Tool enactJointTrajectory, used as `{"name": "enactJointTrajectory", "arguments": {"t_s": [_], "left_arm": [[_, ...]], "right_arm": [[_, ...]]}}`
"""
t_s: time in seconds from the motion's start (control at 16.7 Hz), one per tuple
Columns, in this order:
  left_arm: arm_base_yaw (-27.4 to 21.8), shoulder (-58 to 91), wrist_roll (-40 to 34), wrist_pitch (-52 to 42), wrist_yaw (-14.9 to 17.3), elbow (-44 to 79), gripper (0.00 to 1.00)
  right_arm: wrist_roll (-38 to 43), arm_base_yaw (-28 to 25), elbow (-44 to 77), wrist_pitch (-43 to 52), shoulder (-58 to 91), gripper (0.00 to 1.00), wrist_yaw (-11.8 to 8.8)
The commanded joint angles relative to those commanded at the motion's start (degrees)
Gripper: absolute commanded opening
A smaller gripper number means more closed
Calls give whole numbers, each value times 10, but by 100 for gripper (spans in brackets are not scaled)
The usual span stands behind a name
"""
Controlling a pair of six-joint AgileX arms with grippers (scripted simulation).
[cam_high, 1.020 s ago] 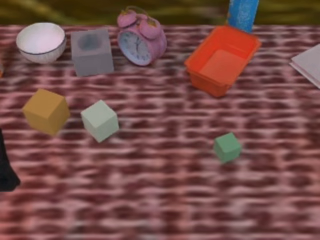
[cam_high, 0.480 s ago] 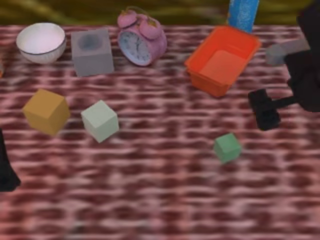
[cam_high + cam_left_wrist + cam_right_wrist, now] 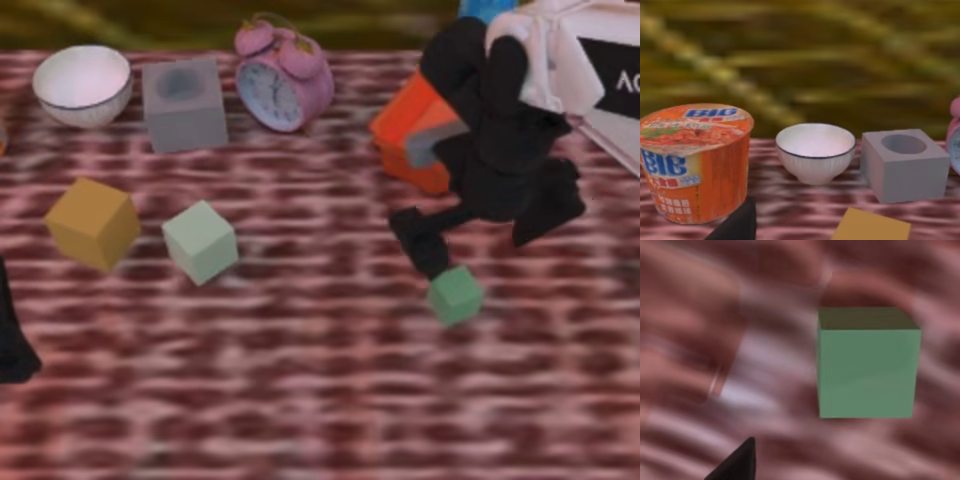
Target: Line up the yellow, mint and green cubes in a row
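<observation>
A: Right claw (image 3: 432, 255)?
B: Low over the table (image 3: 300, 400), green cube (image 3: 455, 295) just below and beside its tip, apart. Open or closed: open.
A: Other cubes?
B: Yellow cube (image 3: 92, 222) and mint cube (image 3: 201, 241) well away toward the left claw (image 3: 12, 345), parked on the table's left side.
A: Any writing?
B: "BIG" on the noodle cup (image 3: 692, 160).

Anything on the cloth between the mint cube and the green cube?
No. In the top view, the stretch between the mint cube and the green cube is bare tablecloth; the right gripper hangs just above the green one.
</observation>
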State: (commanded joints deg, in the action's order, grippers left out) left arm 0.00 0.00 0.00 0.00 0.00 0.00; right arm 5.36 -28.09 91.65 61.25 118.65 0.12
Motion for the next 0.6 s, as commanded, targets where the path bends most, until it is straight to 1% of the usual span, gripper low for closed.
{"name": "enactJointTrajectory", "arguments": {"t_s": [0.18,0.6], "left_arm": [[0,0,0,0,0,0,100],[0,0,0,0,0,0,100]], "right_arm": [[2,-8,31,15,33,100,0],[1,-6,22,5,36,100,0]]}}
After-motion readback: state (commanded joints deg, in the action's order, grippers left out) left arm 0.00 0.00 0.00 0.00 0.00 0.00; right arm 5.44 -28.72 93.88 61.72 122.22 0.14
